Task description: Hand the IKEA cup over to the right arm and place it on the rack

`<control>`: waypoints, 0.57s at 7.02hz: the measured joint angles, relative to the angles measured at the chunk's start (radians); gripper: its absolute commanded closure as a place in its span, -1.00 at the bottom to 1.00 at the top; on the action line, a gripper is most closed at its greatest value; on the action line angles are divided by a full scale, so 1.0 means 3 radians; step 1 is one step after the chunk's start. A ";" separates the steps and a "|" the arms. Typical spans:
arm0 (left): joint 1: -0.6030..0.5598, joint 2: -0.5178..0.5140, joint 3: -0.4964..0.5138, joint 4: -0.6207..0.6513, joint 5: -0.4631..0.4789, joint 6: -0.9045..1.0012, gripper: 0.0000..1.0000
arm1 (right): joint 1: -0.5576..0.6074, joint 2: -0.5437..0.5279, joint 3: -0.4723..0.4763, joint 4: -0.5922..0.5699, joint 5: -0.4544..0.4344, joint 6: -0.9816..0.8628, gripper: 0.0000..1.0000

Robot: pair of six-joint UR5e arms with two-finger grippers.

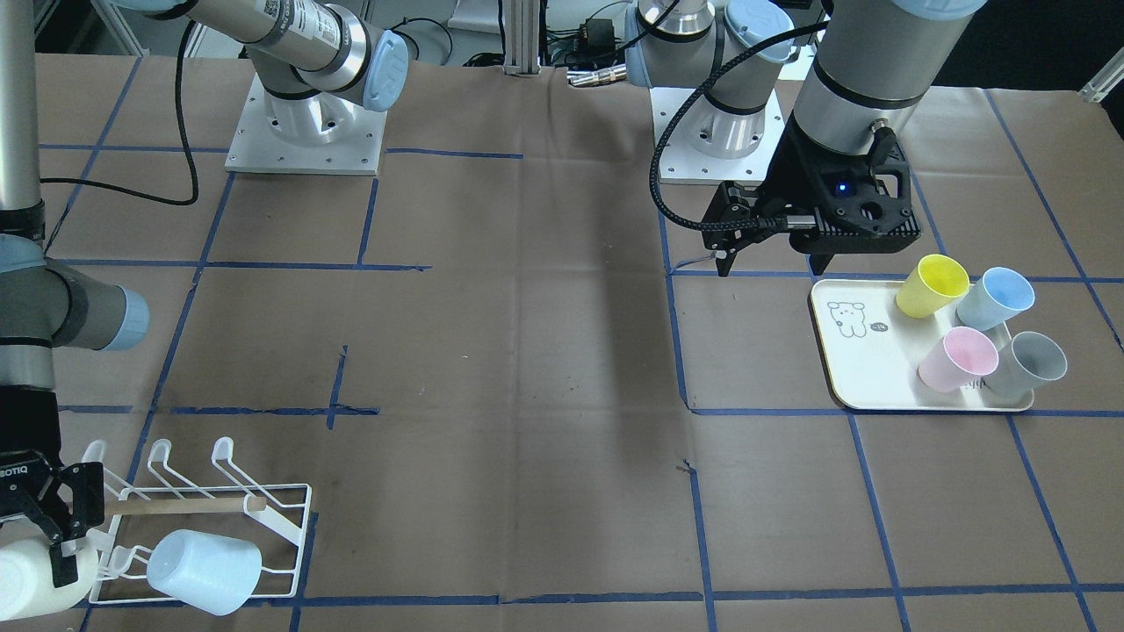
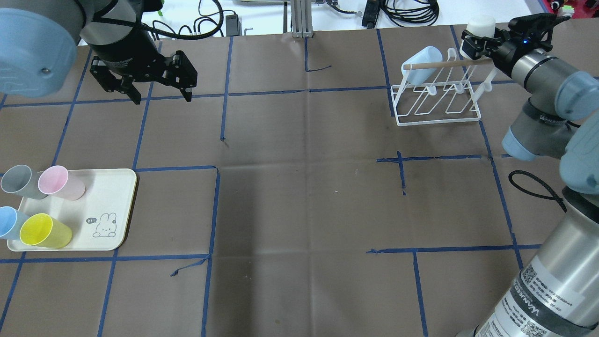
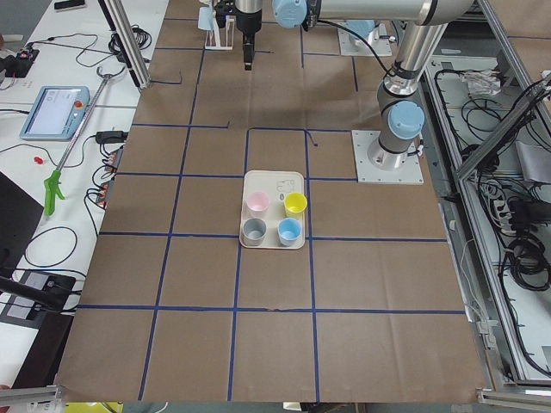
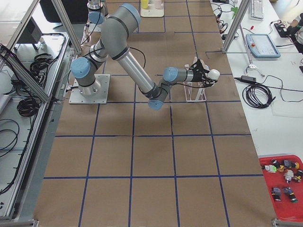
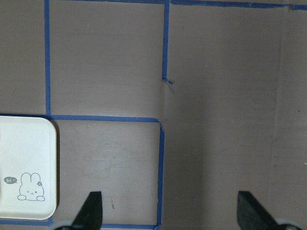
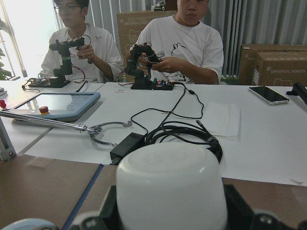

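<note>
The table (image 2: 304, 187) is brown, gridded with blue tape. The right arm (image 2: 538, 79) reaches across to its far edge. The left arm (image 2: 117, 42) hangs over the other side, above and behind the tray (image 2: 107, 187). The rack (image 2: 440, 121) stands by the right arm's wrist.

The handover looks done. The right gripper (image 2: 482, 40) is opening to let go of a white cup (image 2: 482, 23), which is sideways, base outward, just beside the rack's far outer corner. Whether cup and rack touch cannot be told. The left gripper (image 2: 164, 93) is spread wide and empty, clear of everything.

One pale blue cup (image 1: 204, 570) already hangs tilted on a prong at the rack's inner end, near the dowel's tip. What remains, by the look of it, is to finish letting go of the white cup and back away.

Four cups wait on the tray: grey (image 2: 16, 180), pink (image 2: 58, 182), blue (image 2: 9, 222) and yellow (image 2: 44, 230).
</note>
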 measured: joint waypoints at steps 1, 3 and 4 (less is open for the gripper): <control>-0.0010 -0.0002 -0.0002 0.0008 -0.0003 0.0005 -0.99 | 0.0000 -0.0012 0.0002 0.0007 0.0000 0.0009 -0.99; -0.0002 0.0002 -0.0006 0.0012 -0.0041 0.0028 -0.99 | -0.0002 -0.0039 0.0001 0.0014 -0.0009 0.0025 -0.99; 0.0004 0.0007 -0.0007 0.0012 -0.0070 0.0032 -0.99 | -0.0003 -0.0089 -0.0007 0.0018 -0.0013 0.0066 -0.99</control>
